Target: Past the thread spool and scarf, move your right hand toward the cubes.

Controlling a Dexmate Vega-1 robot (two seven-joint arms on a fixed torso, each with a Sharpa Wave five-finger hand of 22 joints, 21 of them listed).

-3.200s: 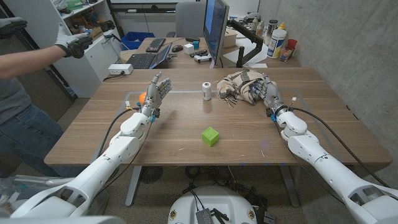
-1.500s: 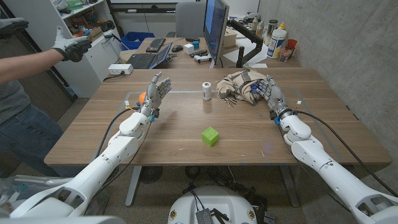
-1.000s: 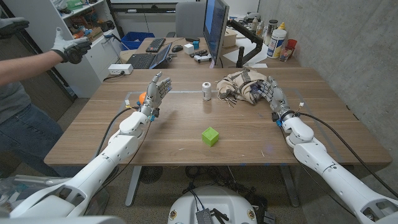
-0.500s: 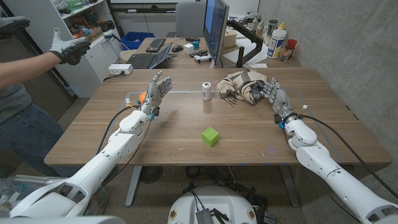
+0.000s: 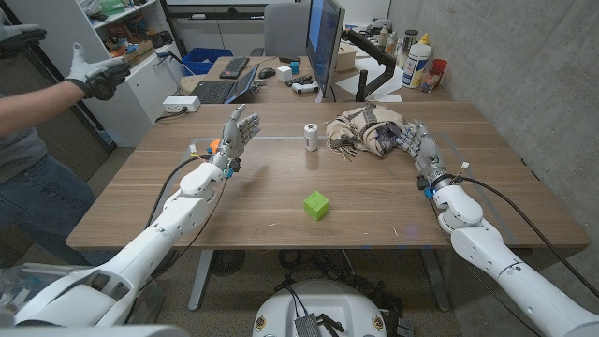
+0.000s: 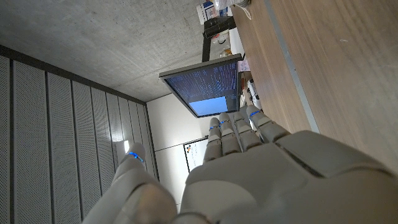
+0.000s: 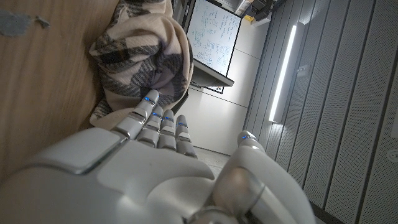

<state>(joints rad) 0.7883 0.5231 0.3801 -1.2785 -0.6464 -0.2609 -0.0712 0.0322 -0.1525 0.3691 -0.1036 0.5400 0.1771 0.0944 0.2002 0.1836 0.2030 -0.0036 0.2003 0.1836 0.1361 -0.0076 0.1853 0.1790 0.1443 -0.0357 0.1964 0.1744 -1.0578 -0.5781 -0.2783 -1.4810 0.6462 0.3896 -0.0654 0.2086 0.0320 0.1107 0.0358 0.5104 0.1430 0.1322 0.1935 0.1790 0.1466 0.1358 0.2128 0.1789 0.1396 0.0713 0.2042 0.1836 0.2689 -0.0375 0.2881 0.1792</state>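
We see a wood-grain tabletop (image 5: 281, 220). A green cube (image 5: 316, 204), matte with sharp edges, sits near the middle, closer to the front edge. A small pale cylindrical thread spool (image 5: 311, 136) stands upright toward the far edge. Just beside it, toward the right edge, lies a crumpled scarf (image 5: 360, 131), soft beige fabric with dark plaid stripes and a fringe. An orange object (image 5: 214, 146), possibly another cube, sits behind the left hand, mostly hidden.

The right hand (image 5: 419, 146) is raised at the scarf's right side, fingers apart and extended toward the far edge, holding nothing; the right wrist view shows its fingertips (image 7: 152, 99) against the scarf. The left hand (image 5: 236, 139) stands upright with fingers spread, holding nothing. We can't read any writing.
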